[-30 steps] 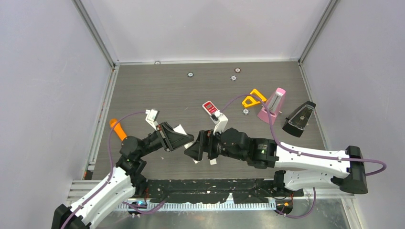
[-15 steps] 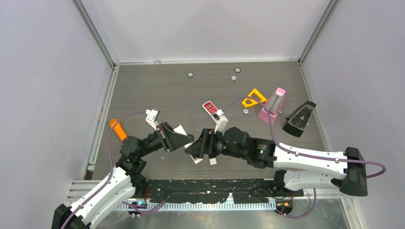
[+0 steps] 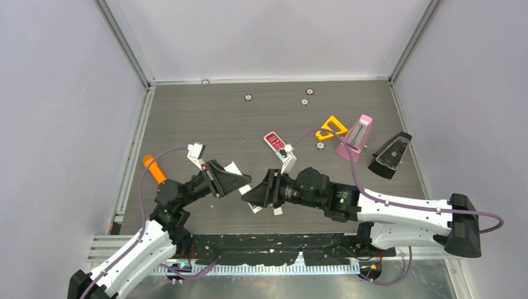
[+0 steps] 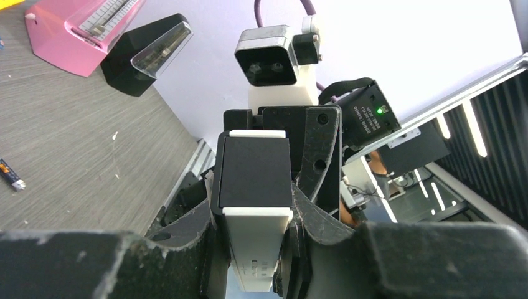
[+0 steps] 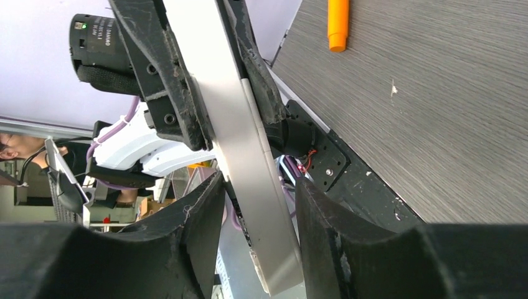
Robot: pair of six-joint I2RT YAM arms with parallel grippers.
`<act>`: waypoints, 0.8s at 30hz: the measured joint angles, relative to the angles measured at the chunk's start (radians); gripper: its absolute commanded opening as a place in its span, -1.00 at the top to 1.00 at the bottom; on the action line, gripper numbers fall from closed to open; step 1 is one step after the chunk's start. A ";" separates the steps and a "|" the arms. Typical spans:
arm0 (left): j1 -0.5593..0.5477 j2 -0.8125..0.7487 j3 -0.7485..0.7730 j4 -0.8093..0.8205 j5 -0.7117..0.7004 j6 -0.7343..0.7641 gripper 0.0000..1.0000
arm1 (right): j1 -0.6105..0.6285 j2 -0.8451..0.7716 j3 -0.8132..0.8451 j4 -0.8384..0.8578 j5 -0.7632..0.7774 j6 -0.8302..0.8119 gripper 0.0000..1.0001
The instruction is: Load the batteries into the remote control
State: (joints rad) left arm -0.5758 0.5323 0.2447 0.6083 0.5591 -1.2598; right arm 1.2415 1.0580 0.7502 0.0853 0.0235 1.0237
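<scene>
The white remote control hangs above the table's near middle, between my two grippers. My left gripper is shut on it; in the left wrist view its fingers press both sides of the remote control, which has a black panel on its upper part. My right gripper faces the left one, jaws on either side of the remote control. The right finger touches it and a thin gap shows at the other. One small dark battery lies on the table. I see no other batteries.
An orange cone-ended stick lies at the left edge. A red gadget, a yellow piece, a pink metronome and a black metronome stand at the back right. Small round discs dot the far side.
My right gripper's jaws have narrowed around the remote control, and the right arm has moved slightly. My left gripper keeps its hold, unmoved.
</scene>
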 measured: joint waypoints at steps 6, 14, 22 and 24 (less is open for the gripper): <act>-0.001 -0.027 -0.005 -0.004 -0.027 -0.045 1.00 | 0.000 -0.011 -0.009 0.033 -0.008 -0.005 0.41; -0.001 -0.038 -0.006 -0.006 -0.051 -0.068 1.00 | 0.000 -0.018 -0.010 0.044 -0.011 -0.019 -0.45; 0.000 -0.042 -0.006 0.002 -0.078 -0.066 1.00 | 0.000 -0.072 -0.010 -0.012 0.002 -0.029 -0.56; 0.000 -0.042 -0.006 0.003 -0.079 -0.066 1.00 | 0.000 -0.092 -0.010 -0.012 0.005 -0.031 -0.54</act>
State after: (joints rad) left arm -0.5758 0.4908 0.2386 0.6109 0.4805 -1.3258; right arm 1.2415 0.9661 0.7399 0.0731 0.0280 0.9928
